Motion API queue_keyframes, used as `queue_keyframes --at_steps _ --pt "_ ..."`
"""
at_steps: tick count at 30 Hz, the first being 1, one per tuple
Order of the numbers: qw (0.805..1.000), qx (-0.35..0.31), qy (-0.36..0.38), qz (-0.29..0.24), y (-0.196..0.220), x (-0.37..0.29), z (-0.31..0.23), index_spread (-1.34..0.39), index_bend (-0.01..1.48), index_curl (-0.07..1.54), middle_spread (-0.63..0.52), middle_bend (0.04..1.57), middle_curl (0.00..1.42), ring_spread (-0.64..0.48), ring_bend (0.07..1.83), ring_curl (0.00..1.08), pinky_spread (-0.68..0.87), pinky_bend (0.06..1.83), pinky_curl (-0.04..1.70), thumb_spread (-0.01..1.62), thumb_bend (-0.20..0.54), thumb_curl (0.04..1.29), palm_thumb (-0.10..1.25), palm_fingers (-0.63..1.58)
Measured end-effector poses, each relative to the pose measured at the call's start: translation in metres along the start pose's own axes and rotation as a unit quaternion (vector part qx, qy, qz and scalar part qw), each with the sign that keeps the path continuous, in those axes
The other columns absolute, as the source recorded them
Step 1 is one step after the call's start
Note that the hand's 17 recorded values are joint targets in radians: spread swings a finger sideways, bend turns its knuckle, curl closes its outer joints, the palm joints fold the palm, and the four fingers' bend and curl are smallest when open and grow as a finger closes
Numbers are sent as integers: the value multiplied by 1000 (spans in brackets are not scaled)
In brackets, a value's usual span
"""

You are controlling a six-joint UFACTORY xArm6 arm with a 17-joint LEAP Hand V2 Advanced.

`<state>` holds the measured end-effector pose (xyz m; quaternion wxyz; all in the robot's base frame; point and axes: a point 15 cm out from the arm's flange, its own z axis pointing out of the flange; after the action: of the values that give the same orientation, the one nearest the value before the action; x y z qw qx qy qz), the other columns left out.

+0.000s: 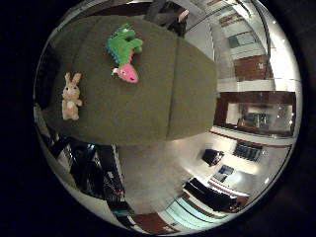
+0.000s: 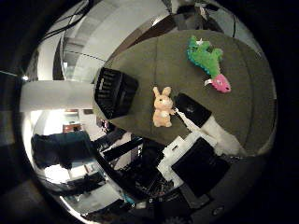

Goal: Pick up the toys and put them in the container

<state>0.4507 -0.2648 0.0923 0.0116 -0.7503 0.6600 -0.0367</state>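
Observation:
A beige plush bunny [image 2: 163, 105] lies on its back on the olive-green table top [image 2: 243, 103]. A green and pink plush toy [image 2: 207, 63] lies on the same top, away from the bunny. A black slatted container [image 2: 116, 91] stands at the table's edge, beside the bunny. My hand [image 2: 196, 140] hovers well above the table, and its white and black fingers [image 2: 192, 112] reach out straight near the bunny without touching it. The hand holds nothing. The little finger side palm view shows the bunny [image 1: 71, 96] and the green and pink toy [image 1: 123, 51] on the table top [image 1: 158, 99].
The table's edge drops off to a pale floor [image 1: 158, 173]. Dark furniture [image 1: 207, 193] and shelving [image 1: 252, 114] stand around the room. A dark seat [image 2: 61, 149] stands on the floor beyond the container's side of the table.

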Motion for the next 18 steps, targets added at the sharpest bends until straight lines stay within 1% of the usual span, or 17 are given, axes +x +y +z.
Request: queue_keyframes --at_steps 5,10,12,16,18 --pt "1000 4 2 -6 -9 -7 -5 -401 190 375 -18 189 314 85 346 229 384 503 -2 1100 -20 415 755 363" --pt "1000 8 3 -1 -18 -13 -7 -402 186 370 -26 189 312 85 353 230 386 510 -3 1108 -24 410 726 377" --pt "1000 9 4 5 -20 -13 -8 -396 185 368 -20 190 314 90 358 229 389 518 -2 1110 -32 402 681 384" --pt "1000 21 10 19 -40 -11 -16 -361 173 356 -1 195 318 104 366 229 400 543 -2 1118 -37 365 564 380" --pt "999 22 10 28 -48 -12 -12 -334 169 347 25 194 319 138 363 226 405 569 0 1114 -38 340 502 357"
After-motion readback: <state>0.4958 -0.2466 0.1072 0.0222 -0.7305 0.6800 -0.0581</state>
